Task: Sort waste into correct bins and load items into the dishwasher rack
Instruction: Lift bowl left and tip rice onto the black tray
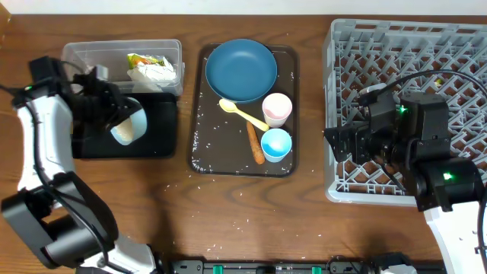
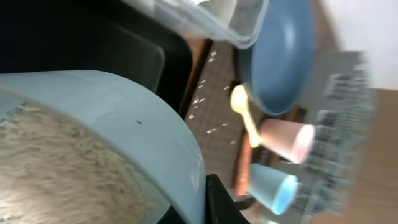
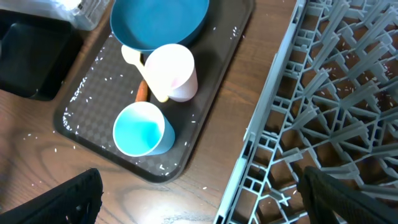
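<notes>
Left gripper (image 1: 120,116) clamps the tilted bowl (image 1: 129,128) over the black tray (image 1: 160,133).
Its fingers (image 2: 221,202) are mostly hidden; right gripper (image 3: 199,186) stands open and empty, fingers partly cut off.

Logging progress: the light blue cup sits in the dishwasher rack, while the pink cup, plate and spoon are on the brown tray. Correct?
No. The light blue cup stands on the brown tray too, not in the dishwasher rack, as the overhead view shows.
</notes>
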